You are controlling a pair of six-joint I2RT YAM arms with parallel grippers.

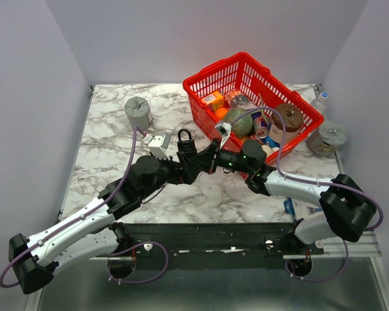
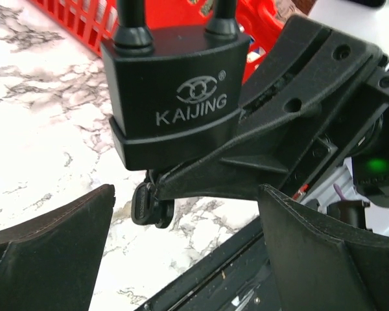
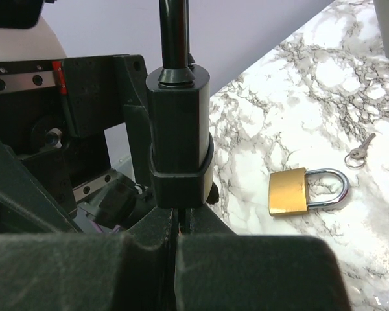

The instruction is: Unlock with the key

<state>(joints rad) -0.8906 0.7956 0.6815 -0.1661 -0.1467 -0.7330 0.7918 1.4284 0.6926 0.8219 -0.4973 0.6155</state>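
Left pincer up front gapes wide and empty, right pincer pinches the tiny black-plastic-headed key stuck into the underside of the black metal padlock, shackle looks seated, so the turn's still left.

Two robot arms: left arm and right arm. Two padlocks: one black padlock, one brass padlock. Two keys: one black-headed key, one plain silver key. One red basket. Two grey cylinders: left cylinder, right cylinder.
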